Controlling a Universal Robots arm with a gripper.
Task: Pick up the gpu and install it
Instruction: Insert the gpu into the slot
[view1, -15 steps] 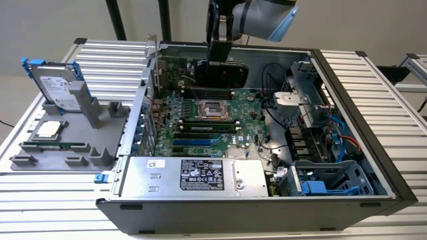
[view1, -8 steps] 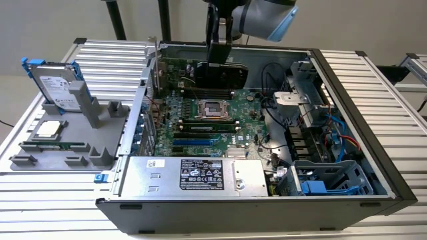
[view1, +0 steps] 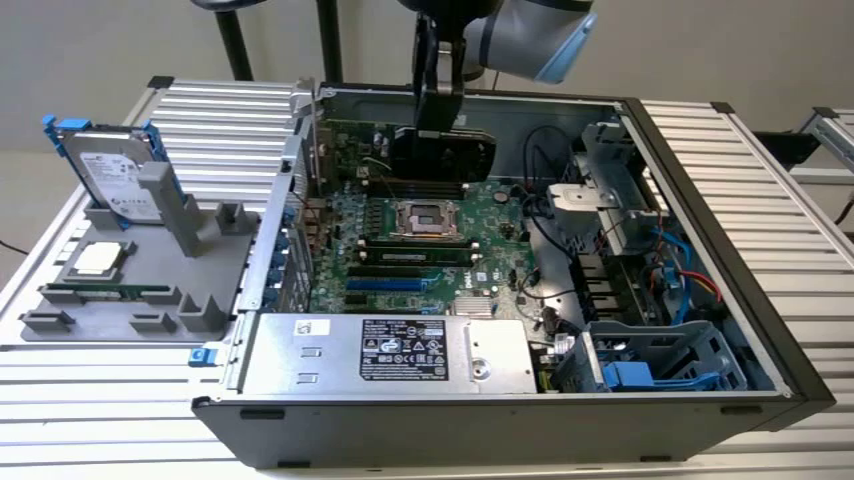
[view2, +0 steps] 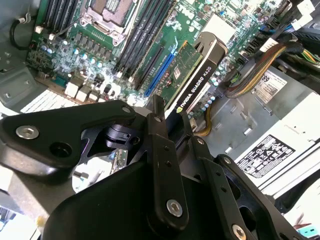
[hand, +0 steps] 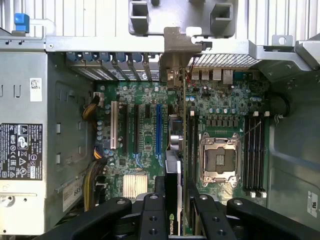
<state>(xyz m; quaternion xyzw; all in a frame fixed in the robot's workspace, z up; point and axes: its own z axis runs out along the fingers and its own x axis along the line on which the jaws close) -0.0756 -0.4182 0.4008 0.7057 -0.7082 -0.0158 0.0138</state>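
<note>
Presently, in the exterior view, a grey fixture tray (view1: 80, 330) sits at 9 o'clock on the slatted surface (view1: 747, 200). It carries a silver hard drive (view1: 114, 175) with blue rails standing upright at its 12 o'clock end, a processor chip (view1: 100, 260) lying flat near its middle, and a narrow memory stick (view1: 114, 293) just toward 6 o'clock of that chip. The open computer case (view1: 534, 430) occupies the centre, with the motherboard (view1: 387, 270) exposed and its empty CPU socket (view1: 430, 217) near the middle of the board. The pincer (view1: 438, 128) descends from 12 o'clock and is clenched on the gpu (view1: 447, 155), which stands on edge over the board at 12 o'clock of the socket. In the second wrist view the pincer (view2: 170, 112) grips the top edge of the gpu (view2: 192, 82), green circuit-board side and black lettered edge showing. In the first wrist view the gpu (hand: 172, 170) appears edge-on between the blue expansion slot (hand: 158, 127) and the socket (hand: 220, 160), with its metal bracket at the rear slot openings; whether its connector is in a slot cannot be determined. The power supply (view1: 387, 350) lies at 6 o'clock of the case, and a blue drive cage (view1: 654, 360) sits at 4 o'clock.
</note>
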